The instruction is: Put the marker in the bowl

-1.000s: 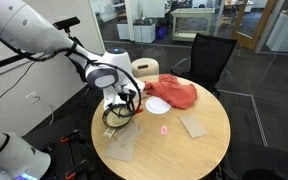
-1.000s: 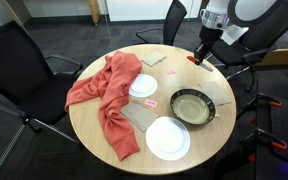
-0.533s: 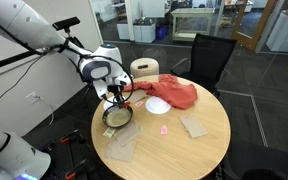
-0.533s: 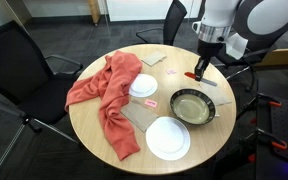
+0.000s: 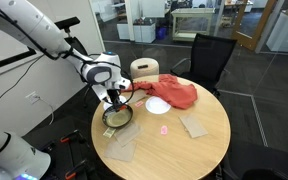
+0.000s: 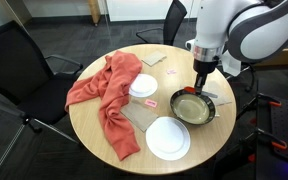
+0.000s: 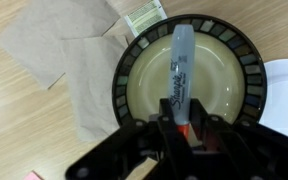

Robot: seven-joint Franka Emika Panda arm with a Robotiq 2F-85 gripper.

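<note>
Wrist view showed my claw (image 7: 181,130) clamped shut on the marker (image 7: 181,70). It had swung from beside the bowl (image 7: 224,95) to directly above it, so I judged only the release remained.

An office; black chairs (image 6: 16,62), round table (image 5: 174,155), glass partitions (image 5: 198,20).

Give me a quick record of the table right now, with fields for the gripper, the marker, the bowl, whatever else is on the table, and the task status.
gripper: gripper hangs over the bowl, jaws shut on the marker
marker: held at its red end, paler end reaching across the bowl's inside
bowl: dark rim, tan inside, near the table edge
others: red cloth, two white plates, brown napkins
status: marker not yet released
</note>
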